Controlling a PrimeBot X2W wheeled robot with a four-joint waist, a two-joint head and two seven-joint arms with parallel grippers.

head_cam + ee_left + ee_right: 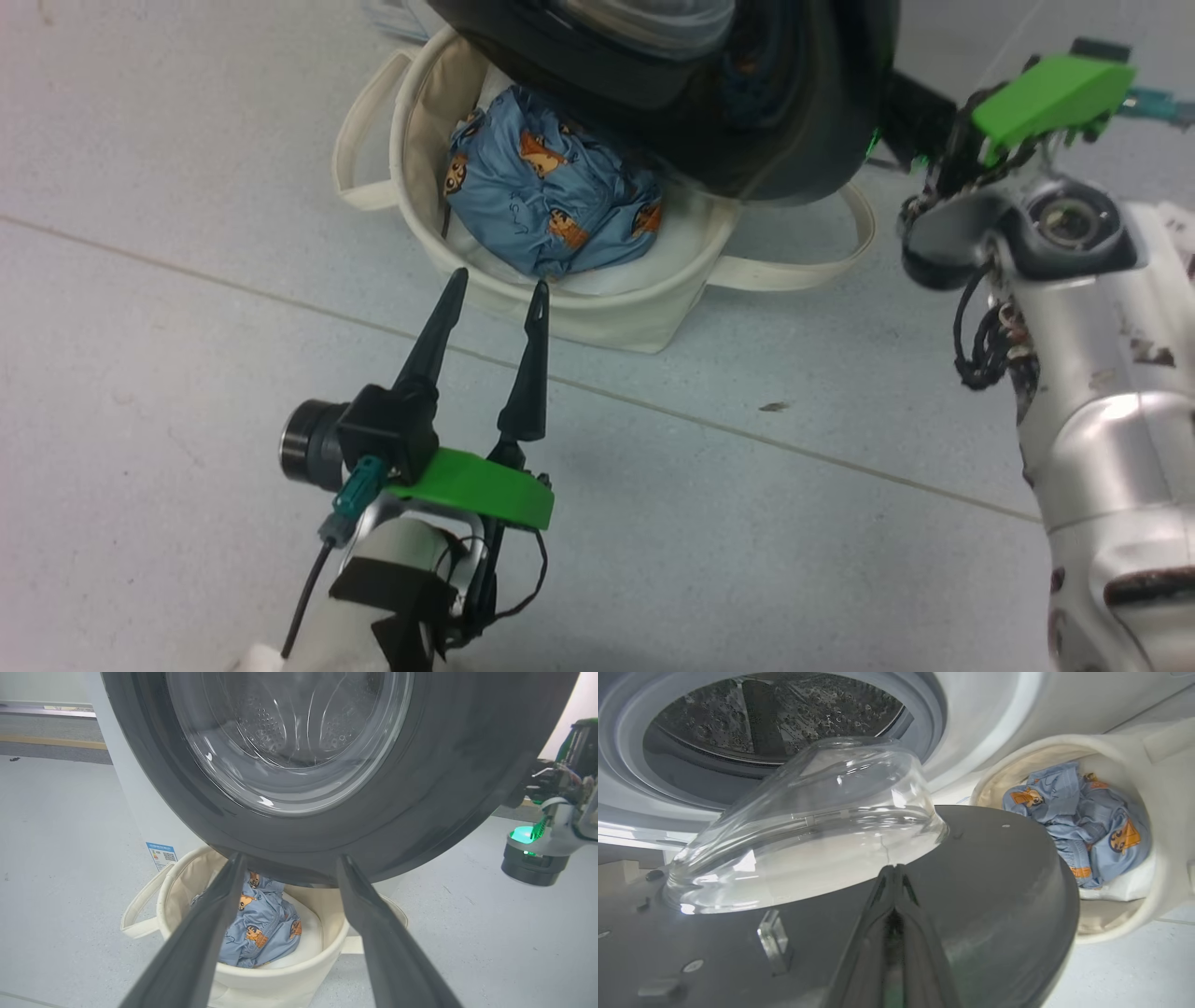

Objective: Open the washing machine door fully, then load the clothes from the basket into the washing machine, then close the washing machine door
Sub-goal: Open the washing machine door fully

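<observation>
The washing machine door (766, 112) stands partly open, and its black rim overhangs the far side of the basket (597, 308). The cream basket sits on the floor with the light-blue printed clothes (541, 196) bunched inside on white padding. My left gripper (499, 280) is open and empty, its tips just short of the basket's near rim, below the door (420, 812). My right gripper (893, 870) is shut with nothing between its fingers. It lies against the door's inner face (1008, 882), tips at the base of the glass bowl (817, 826). The steel drum (784, 714) shows behind.
The white washing machine (140, 798) with its blue label (161, 855) stands behind the basket (280, 980). My right arm (1074, 308) fills the right side of the head view. Grey floor with a seam line (233, 285) spreads to the left and in front.
</observation>
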